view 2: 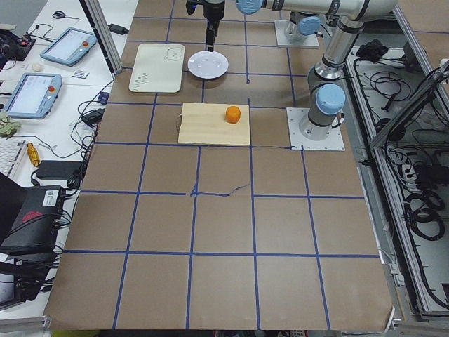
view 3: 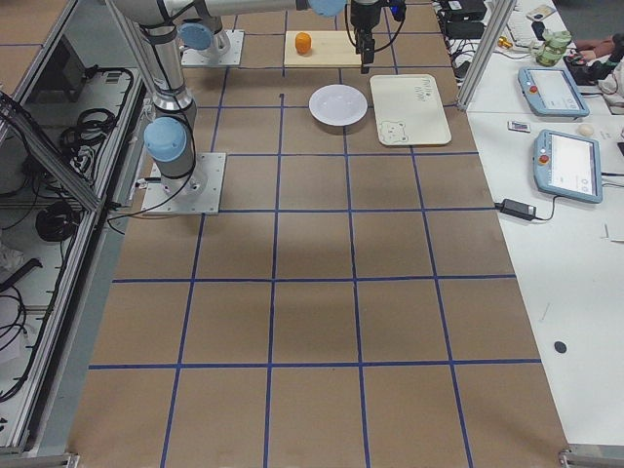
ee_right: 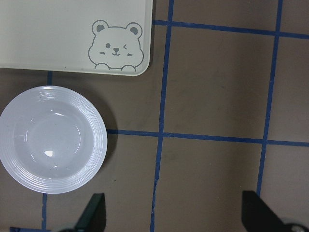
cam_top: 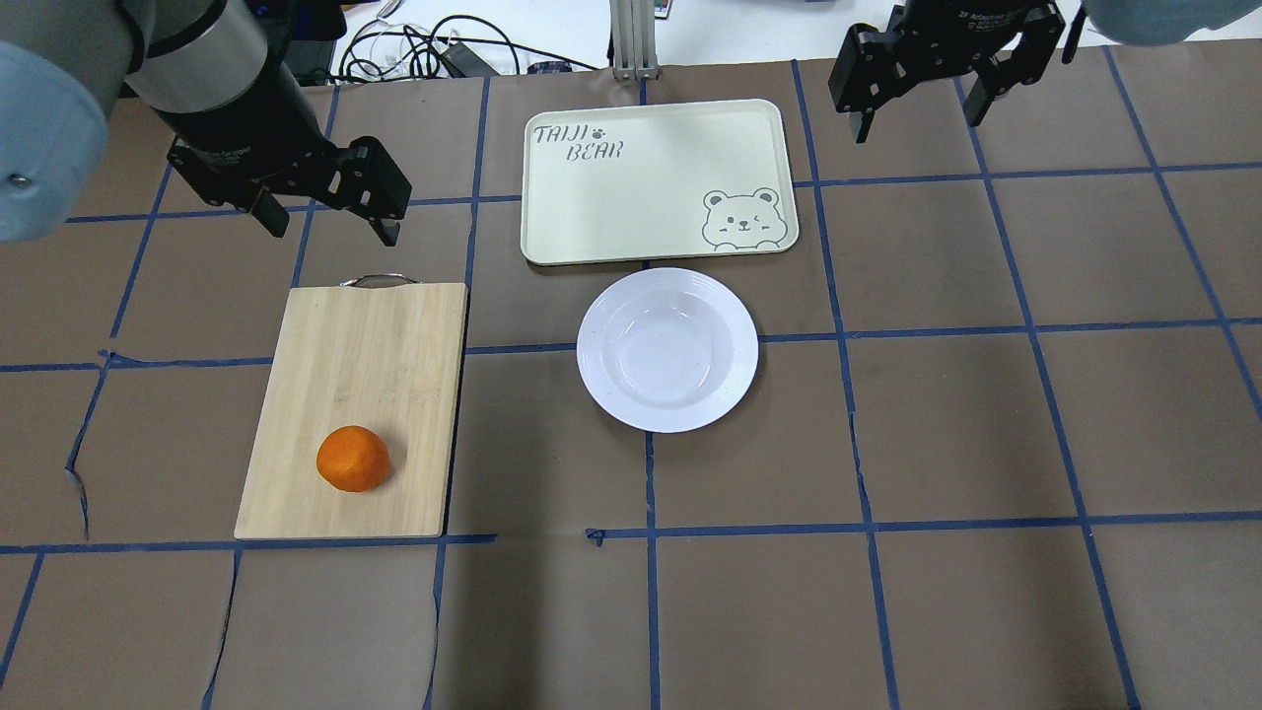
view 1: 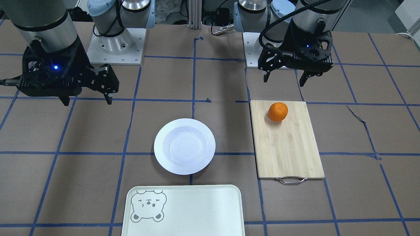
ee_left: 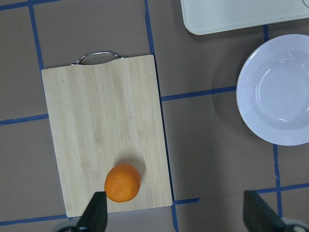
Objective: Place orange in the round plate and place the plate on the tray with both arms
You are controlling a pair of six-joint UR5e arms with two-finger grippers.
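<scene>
The orange (cam_top: 353, 459) lies on a bamboo cutting board (cam_top: 355, 385), at the end away from its metal handle. The white round plate (cam_top: 667, 350) sits empty at mid-table, just in front of the cream tray (cam_top: 656, 177) with the bear face. My left gripper (cam_top: 327, 229) hangs open and empty above the board. High over the table to the right of the tray, my right gripper (cam_top: 922, 120) is also open and empty. In the left wrist view the orange (ee_left: 122, 183) lies beside one fingertip (ee_left: 96, 212), far below it.
Brown paper with blue tape lines covers the table (view 1: 65, 183). The cutting board's metal handle (view 1: 290, 180) points away from the robot. Both arm bases (view 1: 115, 42) stand at the robot's edge. Side benches hold tablets and cables (view 2: 28, 95).
</scene>
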